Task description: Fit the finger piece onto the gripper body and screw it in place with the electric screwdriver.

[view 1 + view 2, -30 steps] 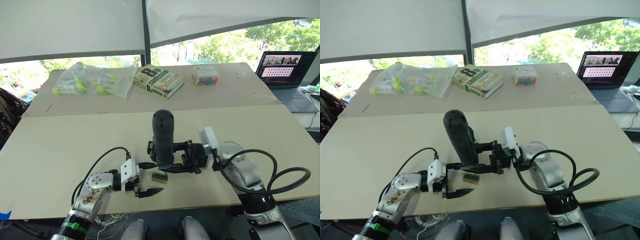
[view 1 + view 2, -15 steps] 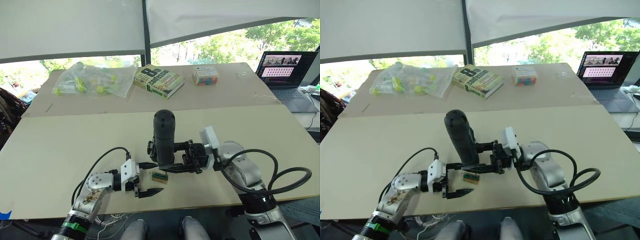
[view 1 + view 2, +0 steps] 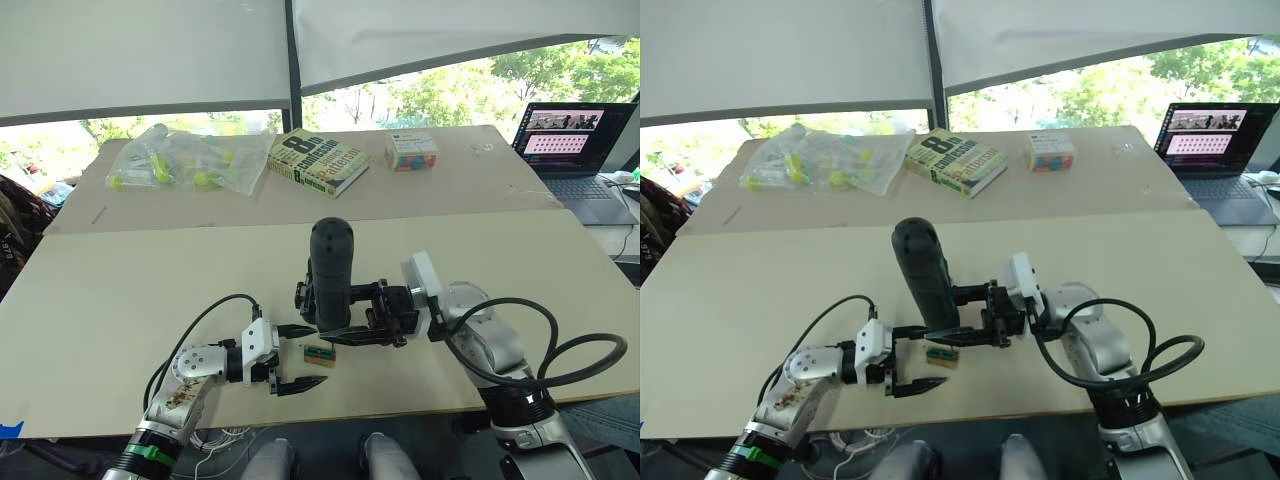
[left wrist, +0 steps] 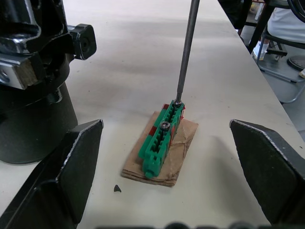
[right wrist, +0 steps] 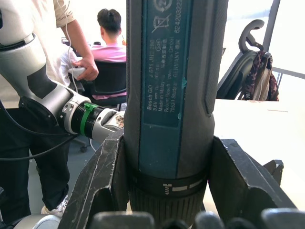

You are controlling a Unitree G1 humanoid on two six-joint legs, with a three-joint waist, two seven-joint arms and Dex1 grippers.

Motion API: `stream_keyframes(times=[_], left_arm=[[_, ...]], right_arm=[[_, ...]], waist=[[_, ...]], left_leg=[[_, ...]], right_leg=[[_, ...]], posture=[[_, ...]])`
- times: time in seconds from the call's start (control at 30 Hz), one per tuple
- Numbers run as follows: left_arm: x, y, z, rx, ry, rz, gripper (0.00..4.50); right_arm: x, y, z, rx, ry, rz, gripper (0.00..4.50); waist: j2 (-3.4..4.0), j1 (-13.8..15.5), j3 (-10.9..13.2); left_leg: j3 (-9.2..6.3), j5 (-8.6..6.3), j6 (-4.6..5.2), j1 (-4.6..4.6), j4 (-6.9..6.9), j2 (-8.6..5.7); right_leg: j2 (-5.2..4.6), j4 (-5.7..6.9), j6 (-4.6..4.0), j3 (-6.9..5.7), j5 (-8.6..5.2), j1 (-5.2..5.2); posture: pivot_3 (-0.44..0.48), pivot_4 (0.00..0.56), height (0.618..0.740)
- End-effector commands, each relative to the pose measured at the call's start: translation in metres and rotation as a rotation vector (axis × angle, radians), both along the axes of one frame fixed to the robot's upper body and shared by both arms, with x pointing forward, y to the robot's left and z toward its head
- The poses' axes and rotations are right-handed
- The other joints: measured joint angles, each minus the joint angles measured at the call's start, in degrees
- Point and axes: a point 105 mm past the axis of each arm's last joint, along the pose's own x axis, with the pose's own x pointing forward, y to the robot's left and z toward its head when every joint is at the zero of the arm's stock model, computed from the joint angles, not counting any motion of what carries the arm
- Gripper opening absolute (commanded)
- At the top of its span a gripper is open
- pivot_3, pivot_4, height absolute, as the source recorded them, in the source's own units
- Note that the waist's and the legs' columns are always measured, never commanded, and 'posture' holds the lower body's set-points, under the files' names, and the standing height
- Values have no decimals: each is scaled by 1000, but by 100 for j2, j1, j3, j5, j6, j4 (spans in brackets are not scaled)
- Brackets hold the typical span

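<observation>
The electric screwdriver [image 3: 330,272] stands upright, a thick black cylinder. My right gripper [image 3: 338,316] is shut on its lower body [image 5: 169,95], one finger on each side. Its thin bit [image 4: 186,47] comes down onto a screw in a small tan-and-green block [image 3: 319,352] on the table. My left gripper [image 3: 305,357] is open, its fingers [image 4: 71,162] well clear on either side of that block [image 4: 159,143]. A black blocky part with silvery details [image 4: 28,52] stands just behind the left gripper's far finger.
At the back of the table lie a clear bag of yellow-green pieces [image 3: 185,160], a book [image 3: 318,160] and a small coloured box [image 3: 411,151]. A laptop [image 3: 575,140] sits at the far right. The table's front edge [image 3: 400,408] is close. A person [image 5: 112,33] sits beyond.
The screwdriver's top has drifted slightly to the right with the right gripper. The left gripper and the block have not moved.
</observation>
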Motion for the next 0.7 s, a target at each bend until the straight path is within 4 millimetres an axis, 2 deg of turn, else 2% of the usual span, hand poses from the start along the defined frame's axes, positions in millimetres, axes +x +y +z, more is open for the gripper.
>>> stream_keyframes(times=[0.03,0.7], left_arm=[[-8,-2,-15,19,60,-9,4500],[-9,-2,-15,19,63,-10,4500]], right_arm=[[-2,-3,16,44,-47,14,1915],[-3,1,7,9,-13,17,1915]], waist=[[0,0,0],[0,-1,0]], left_leg=[[0,0,0,0,0,0],[0,0,0,0,0,0]], right_leg=[[0,0,0,0,0,0],[0,0,0,0,0,0]], posture=[[0,150,737],[0,150,737]])
